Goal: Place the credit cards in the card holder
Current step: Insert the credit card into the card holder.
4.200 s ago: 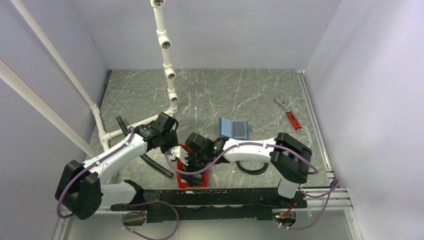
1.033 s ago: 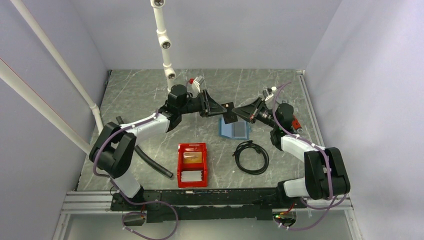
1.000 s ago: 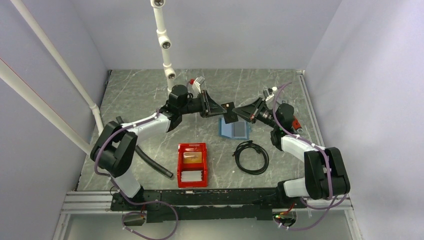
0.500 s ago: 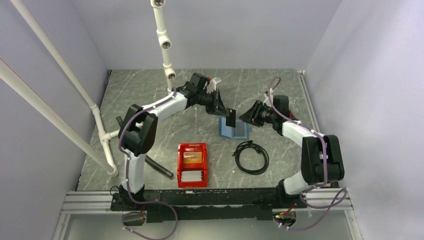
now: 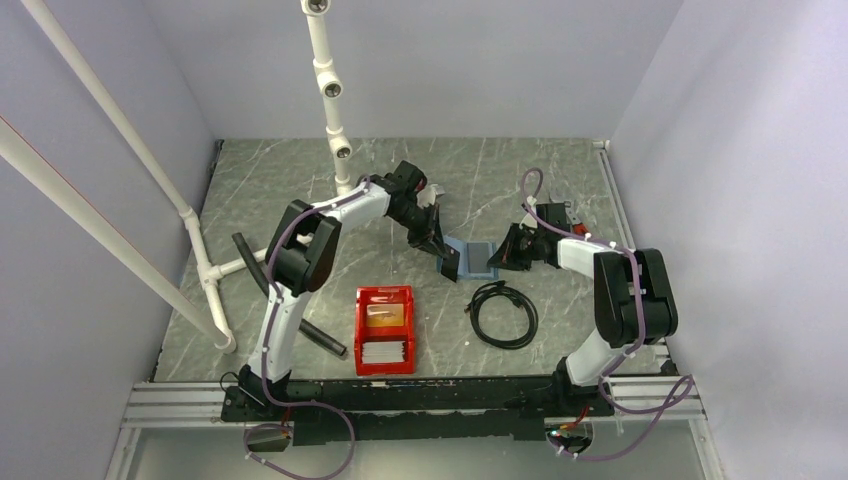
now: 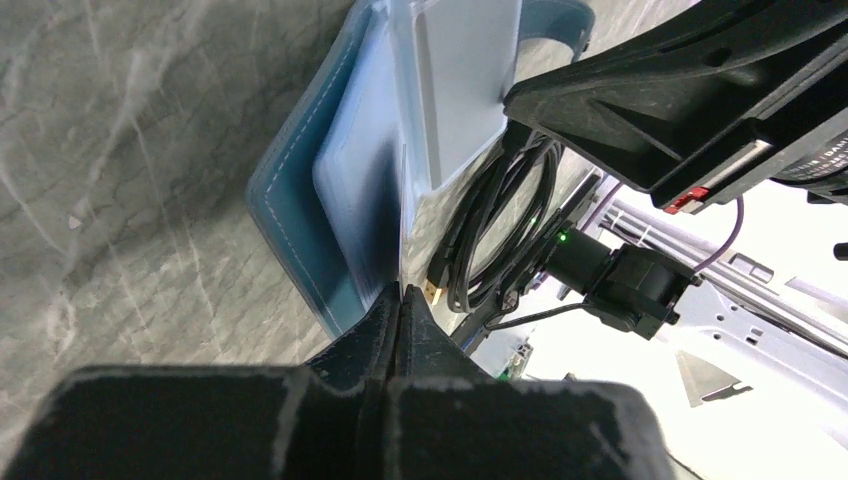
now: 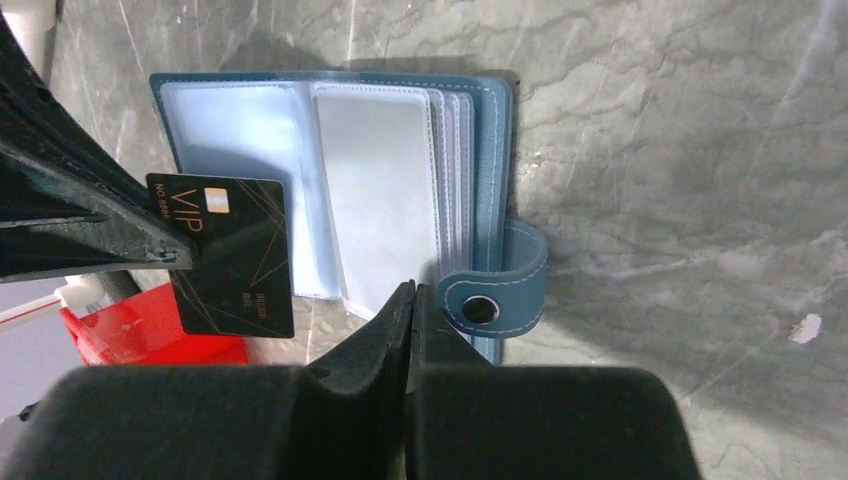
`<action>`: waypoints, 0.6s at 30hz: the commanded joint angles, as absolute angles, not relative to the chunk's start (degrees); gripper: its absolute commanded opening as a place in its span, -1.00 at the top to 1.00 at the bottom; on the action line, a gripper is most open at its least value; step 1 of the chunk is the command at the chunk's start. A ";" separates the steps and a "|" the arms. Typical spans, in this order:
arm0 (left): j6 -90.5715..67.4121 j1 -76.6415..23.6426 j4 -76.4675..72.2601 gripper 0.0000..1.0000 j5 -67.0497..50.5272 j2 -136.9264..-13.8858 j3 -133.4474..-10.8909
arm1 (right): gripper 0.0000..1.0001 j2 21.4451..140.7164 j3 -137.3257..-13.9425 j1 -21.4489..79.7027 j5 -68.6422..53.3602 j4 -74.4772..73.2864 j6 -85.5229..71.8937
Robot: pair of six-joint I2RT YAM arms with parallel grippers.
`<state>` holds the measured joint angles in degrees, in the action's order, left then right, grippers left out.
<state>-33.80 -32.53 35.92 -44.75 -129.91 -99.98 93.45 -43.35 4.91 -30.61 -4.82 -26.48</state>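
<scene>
The blue card holder [image 5: 478,257] [image 7: 495,160] lies open on the marble table, clear sleeves facing up. My left gripper [image 5: 443,252] [image 6: 402,292] is shut on a black credit card [image 5: 451,264] [image 7: 230,255] marked VIP, held on edge over the holder's left half. My right gripper [image 5: 507,257] [image 7: 413,290] is shut at the holder's near edge beside the snap strap [image 7: 495,290], pinching the corner of a clear sleeve [image 7: 380,190] [image 6: 455,90]. An orange-gold card [image 5: 385,316] and a whitish stack of cards [image 5: 384,351] rest in the red bin [image 5: 360,330].
A coiled black cable [image 5: 503,313] [image 6: 480,230] lies just in front of the holder. A white pipe frame [image 5: 335,110] rises at the back left, and a black hose [image 5: 320,337] lies left of the bin. Pale lavender walls enclose the table.
Both arms came down from mid-air to the holder. The left carried the black card to the holder's left side; the right gripper opened briefly and shut again at the holder's edge.
</scene>
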 commanded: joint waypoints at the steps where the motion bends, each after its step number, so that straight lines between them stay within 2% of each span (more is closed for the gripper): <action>1: -33.05 -32.61 35.99 1.00 -45.68 -130.62 -103.00 | 1.00 94.25 -45.77 4.85 -27.73 -5.54 -24.61; 9: -36.45 -32.70 28.23 1.00 -50.51 -131.08 -101.82 | 1.00 95.89 -46.16 5.26 -27.71 -5.75 -24.65; 18: -38.00 -32.65 28.56 1.00 -51.65 -134.15 -103.46 | 1.00 95.98 -45.98 5.50 -26.96 -5.98 -24.52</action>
